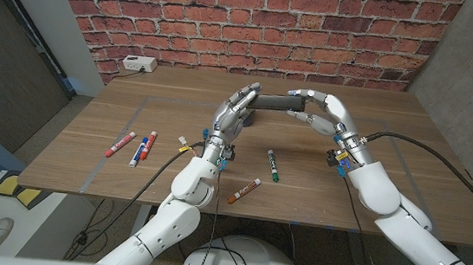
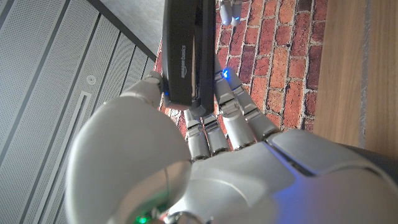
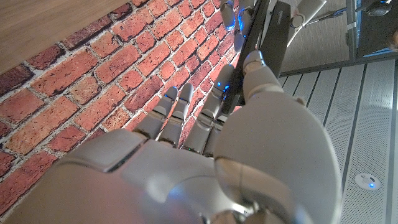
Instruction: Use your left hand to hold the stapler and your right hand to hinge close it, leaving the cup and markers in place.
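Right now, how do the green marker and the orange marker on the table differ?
The green marker lies nearer the right hand and runs almost straight toward the robot; the orange marker lies closer to the table's near edge, beside the left forearm, and slants. Their cap colours differ. Both lie loose on the wood, untouched.

Black stapler point(image 1: 272, 103), long and boxy, lying level above the table's far middle, white lettering on its side
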